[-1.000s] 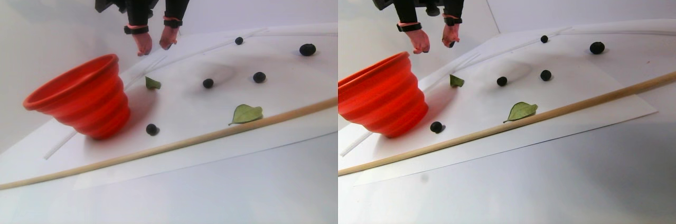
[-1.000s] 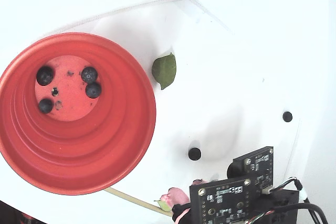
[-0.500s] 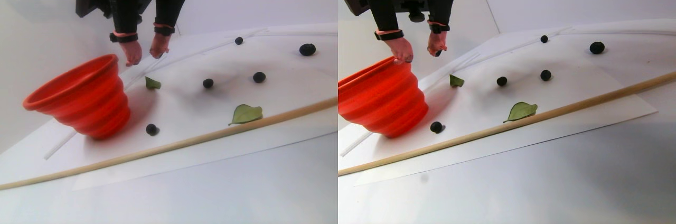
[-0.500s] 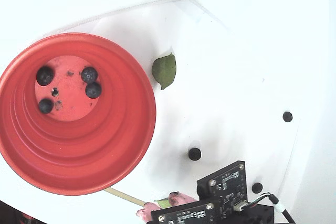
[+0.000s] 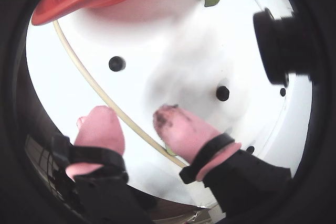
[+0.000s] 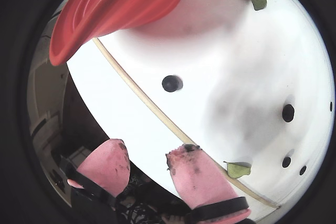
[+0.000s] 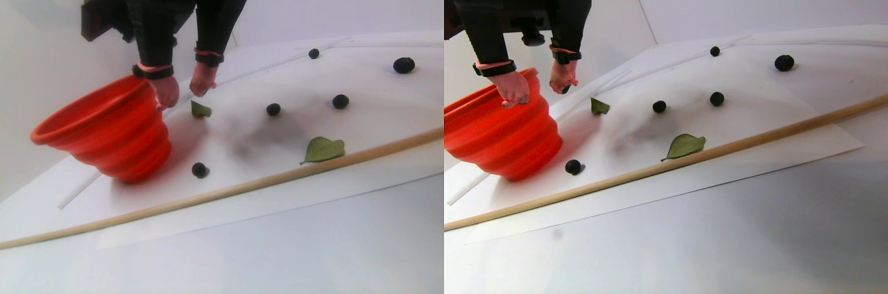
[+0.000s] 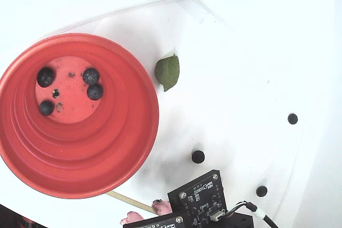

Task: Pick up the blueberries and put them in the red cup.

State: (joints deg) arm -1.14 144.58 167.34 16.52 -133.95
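The red cup [image 8: 124, 148] holds several blueberries [image 8: 91, 75] on its pale bottom. More blueberries lie loose on the white sheet [image 7: 273, 109] [image 7: 200, 169] [image 8: 198, 156] [image 5: 116, 63] [image 6: 171, 83]. My gripper [image 7: 184, 96] hangs just beside the cup's rim [image 7: 104, 134], open, its pink fingertips [image 5: 100, 129] dark-stained. Nothing sits between them in both wrist views [image 5: 134, 113] [image 6: 149, 150]. In the fixed view the gripper [image 8: 145, 213] shows at the bottom edge, just past the cup's lower rim.
A long wooden stick [image 7: 243, 186] runs across the sheet's near side and passes under the fingers [image 5: 105, 95]. Green leaves lie by the cup [image 7: 200, 109] [image 8: 168, 71] and by the stick [image 7: 323, 149] [image 6: 239, 169]. A camera lens [image 5: 283, 45] juts in.
The gripper has dropped lower and moved left toward the cup, from behind the sheet to right beside the rim. Its move uncovers one loose berry in the fixed view. Berries and cup stay put.
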